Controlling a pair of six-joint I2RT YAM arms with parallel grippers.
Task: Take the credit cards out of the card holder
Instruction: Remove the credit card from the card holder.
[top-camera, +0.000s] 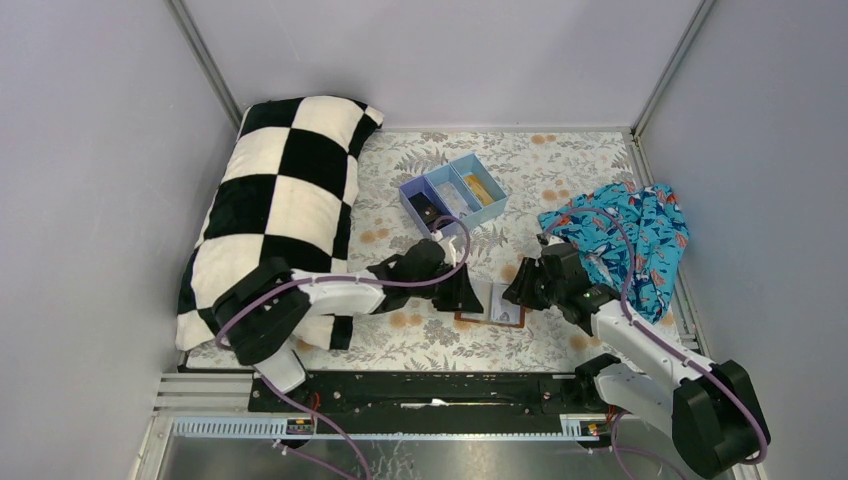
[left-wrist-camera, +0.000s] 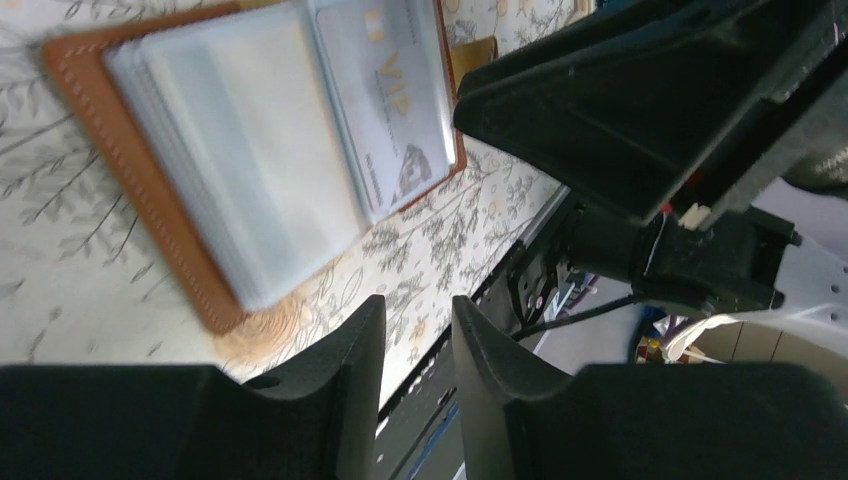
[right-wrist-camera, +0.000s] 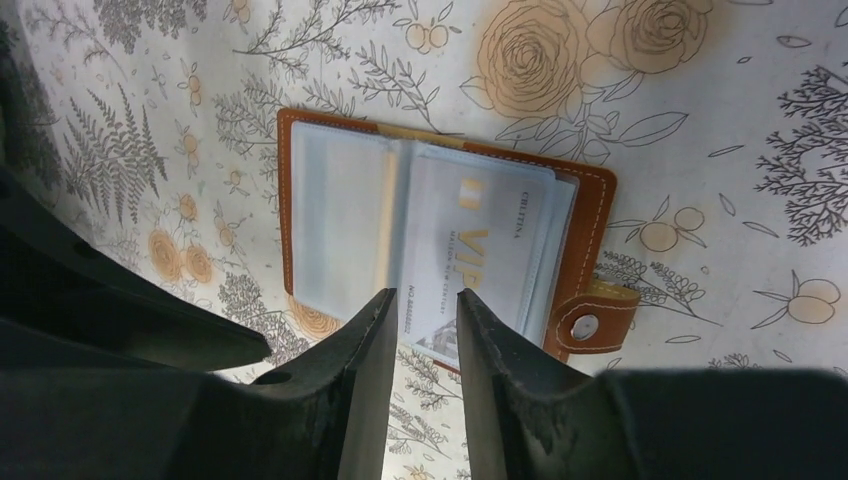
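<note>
At the card holder (right-wrist-camera: 440, 235), left gripper (left-wrist-camera: 418, 302) and right gripper (right-wrist-camera: 425, 297) hover barely parted, empty — we'd pin its leather, then pinch the VIP card (right-wrist-camera: 485, 250).

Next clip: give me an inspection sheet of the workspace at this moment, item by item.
Surface: floral cloth covers the table.
Job's things: card holder lies open on the cloth with its snap strap undone. A VIP card sits in a clear sleeve.
Clutter: blue tray with a yellow card in an end compartment; checkered pillow; patterned blue garment.
Hands: left hand and right hand flank the holder, jaws slightly apart, holding nothing.
Cables: purple cables run along both arms.
Surroundings: pale walls; dark rail and metal frame at the table's front edge.
</note>
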